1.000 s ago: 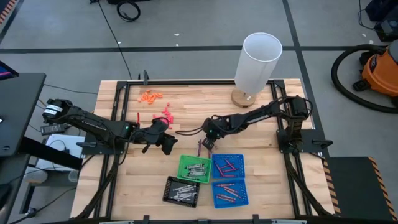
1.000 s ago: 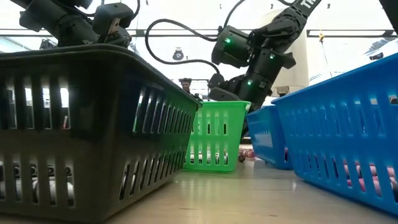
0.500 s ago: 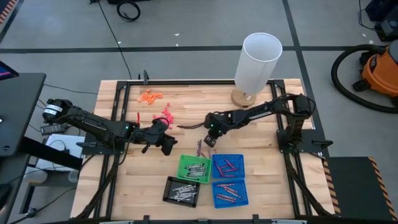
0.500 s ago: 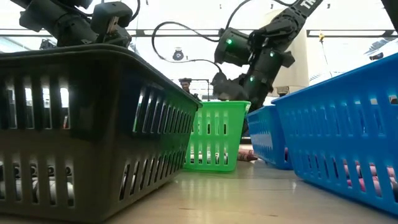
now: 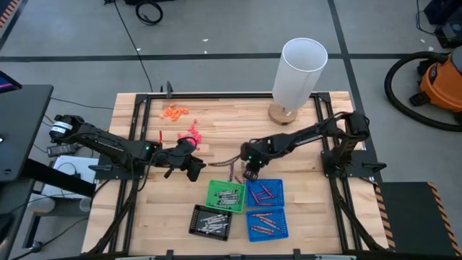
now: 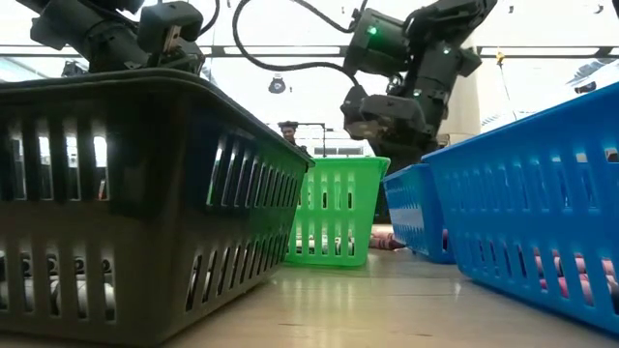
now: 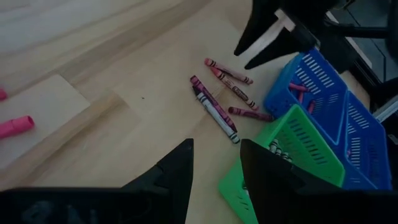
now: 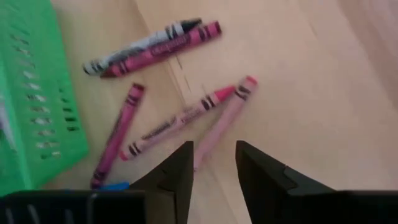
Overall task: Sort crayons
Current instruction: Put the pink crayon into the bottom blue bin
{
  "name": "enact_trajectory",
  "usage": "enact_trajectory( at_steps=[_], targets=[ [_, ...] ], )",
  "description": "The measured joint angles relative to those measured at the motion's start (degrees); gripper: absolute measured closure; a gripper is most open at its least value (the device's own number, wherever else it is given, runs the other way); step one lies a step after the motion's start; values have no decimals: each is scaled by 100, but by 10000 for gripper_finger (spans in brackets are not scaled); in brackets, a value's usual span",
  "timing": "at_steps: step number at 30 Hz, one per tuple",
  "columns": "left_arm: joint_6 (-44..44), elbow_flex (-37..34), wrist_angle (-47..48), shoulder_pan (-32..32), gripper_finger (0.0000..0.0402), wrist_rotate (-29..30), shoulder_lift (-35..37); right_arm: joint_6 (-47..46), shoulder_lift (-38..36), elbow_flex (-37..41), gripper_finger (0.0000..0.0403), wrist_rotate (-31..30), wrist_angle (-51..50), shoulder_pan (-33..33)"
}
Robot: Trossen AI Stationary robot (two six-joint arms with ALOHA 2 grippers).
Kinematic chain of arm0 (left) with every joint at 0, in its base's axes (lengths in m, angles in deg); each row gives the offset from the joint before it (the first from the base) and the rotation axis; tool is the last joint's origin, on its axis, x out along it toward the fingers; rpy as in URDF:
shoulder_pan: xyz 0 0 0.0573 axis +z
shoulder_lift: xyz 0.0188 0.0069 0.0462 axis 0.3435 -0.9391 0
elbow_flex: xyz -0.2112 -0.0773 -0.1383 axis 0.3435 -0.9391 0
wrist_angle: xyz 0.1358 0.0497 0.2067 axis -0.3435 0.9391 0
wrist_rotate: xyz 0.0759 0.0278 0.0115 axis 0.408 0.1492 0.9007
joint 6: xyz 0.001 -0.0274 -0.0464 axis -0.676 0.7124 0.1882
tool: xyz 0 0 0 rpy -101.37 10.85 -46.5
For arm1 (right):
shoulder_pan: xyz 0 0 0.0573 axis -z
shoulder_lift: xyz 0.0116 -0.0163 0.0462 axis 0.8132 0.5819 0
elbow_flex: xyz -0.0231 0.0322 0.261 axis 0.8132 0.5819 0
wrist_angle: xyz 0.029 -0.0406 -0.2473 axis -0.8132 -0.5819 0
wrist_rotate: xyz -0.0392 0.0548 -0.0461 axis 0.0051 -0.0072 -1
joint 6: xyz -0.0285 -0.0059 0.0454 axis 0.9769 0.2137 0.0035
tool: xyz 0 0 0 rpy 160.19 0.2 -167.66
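Right gripper (image 5: 250,173): hung at centre frame in the high view, just above the blue trays; its wrist view showed the fingers (image 8: 177,171) parted, nothing between them.
Left gripper (image 5: 195,169): waited left of centre, fingers (image 7: 180,168) apart and empty.
Loose crayons (image 8: 180,115): 5 lay on the bare wood beside the green tray (image 8: 31,93) — 1 grey-silver, 4 pink to maroon; from overhead they were only a faint smudge (image 5: 232,172).
Green tray, overhead (image 5: 226,195): grey-silver crayons inside.
Black tray (image 5: 211,221): lower centre, also grey-silver ones.
2 blue trays (image 5: 265,209): red crayons in both.
Low view: the black tray's wall (image 6: 145,203) filled the left, and pink crayons showed through the slats of the blue tray on the right; a few pinkish crayons showed on the table (image 6: 387,309).
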Motion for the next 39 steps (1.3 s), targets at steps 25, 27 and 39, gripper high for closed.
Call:
enact_trajectory(
  at_steps=[25,27,39],
  targets=[
    [-26,0,-43,0,259,48,0,-537,325,-206,270,-811,27,-212],
    [-27,0,-40,0,259,48,0,-476,396,-211,270,-853,65,-212],
    [-8,0,-17,-20,259,48,0,-543,733,-232,272,-694,158,-208]
  ],
)
